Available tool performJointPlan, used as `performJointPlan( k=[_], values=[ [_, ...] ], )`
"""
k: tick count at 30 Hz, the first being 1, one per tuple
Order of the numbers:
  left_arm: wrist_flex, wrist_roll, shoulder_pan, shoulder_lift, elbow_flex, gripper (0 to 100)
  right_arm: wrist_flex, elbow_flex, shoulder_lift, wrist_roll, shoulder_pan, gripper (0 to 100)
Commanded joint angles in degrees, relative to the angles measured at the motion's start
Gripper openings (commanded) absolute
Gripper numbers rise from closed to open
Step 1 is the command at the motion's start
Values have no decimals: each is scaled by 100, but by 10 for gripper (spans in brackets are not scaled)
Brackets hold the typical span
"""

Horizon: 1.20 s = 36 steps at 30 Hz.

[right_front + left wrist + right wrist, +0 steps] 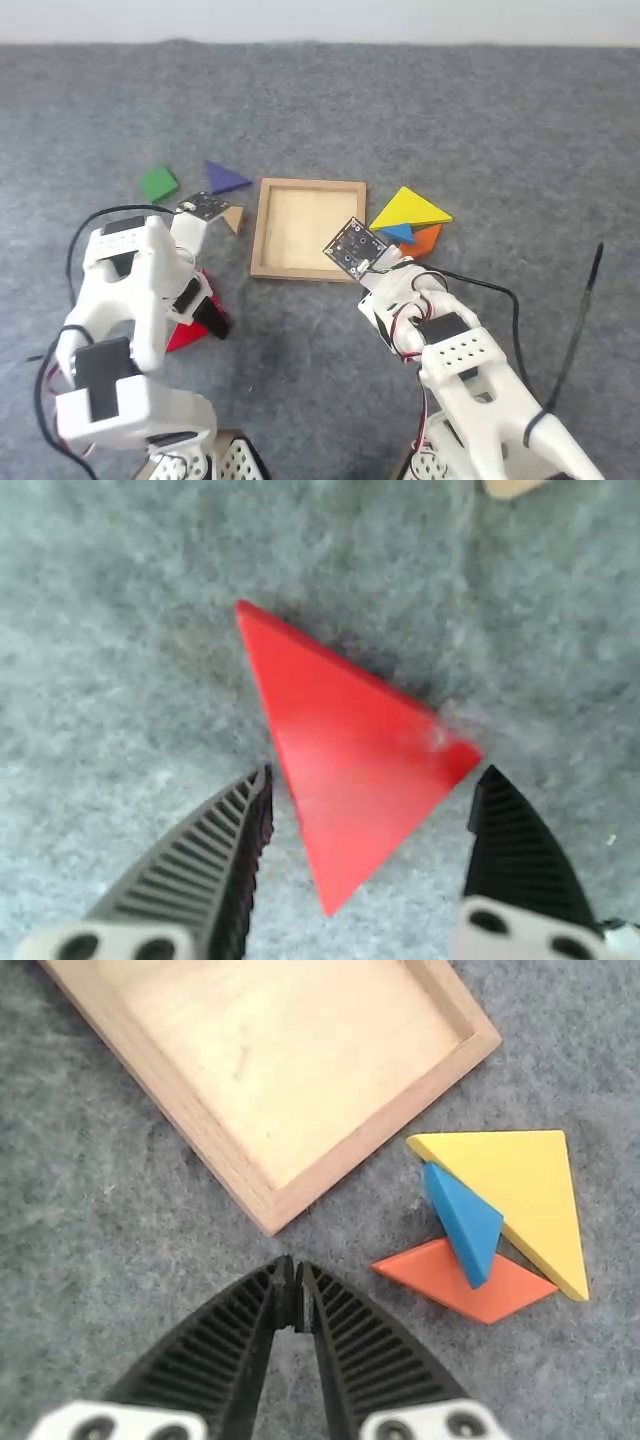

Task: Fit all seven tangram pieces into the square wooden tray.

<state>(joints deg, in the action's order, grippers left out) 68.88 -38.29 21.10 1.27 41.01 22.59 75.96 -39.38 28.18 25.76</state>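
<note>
The square wooden tray lies mid-table with nothing in it. A large red triangle rests on the grey cloth left of the tray, and my left gripper hangs open just over it, one finger on each side. Right of the tray a yellow triangle, a small blue triangle and an orange piece overlap in a pile. My right gripper is shut with nothing in it, near the tray's front right corner.
A green square, a purple triangle and a small tan triangle lie on the cloth left of the tray. The grey cloth stretches open behind and to the right.
</note>
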Motion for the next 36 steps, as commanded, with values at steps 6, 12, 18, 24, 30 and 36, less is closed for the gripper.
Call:
performJointPlan(
  k=[6,12,18,24,30,36],
  values=[
    [-422,1160,-9,-26,-180,306,-84,-53,4,-18,22,9],
    [-501,1714,-141,-35,-127,306,-101,-53,4,-18,22,9],
    [-492,2470,-132,-26,4,306,-110,-53,4,-18,22,9],
    [-475,3112,-105,-26,110,306,-110,-53,4,-18,22,9],
    [-475,3473,114,-35,101,306,-101,-53,4,-18,31,9],
    [-413,3534,264,-62,154,306,-92,-53,-4,-18,31,9]
  ],
)
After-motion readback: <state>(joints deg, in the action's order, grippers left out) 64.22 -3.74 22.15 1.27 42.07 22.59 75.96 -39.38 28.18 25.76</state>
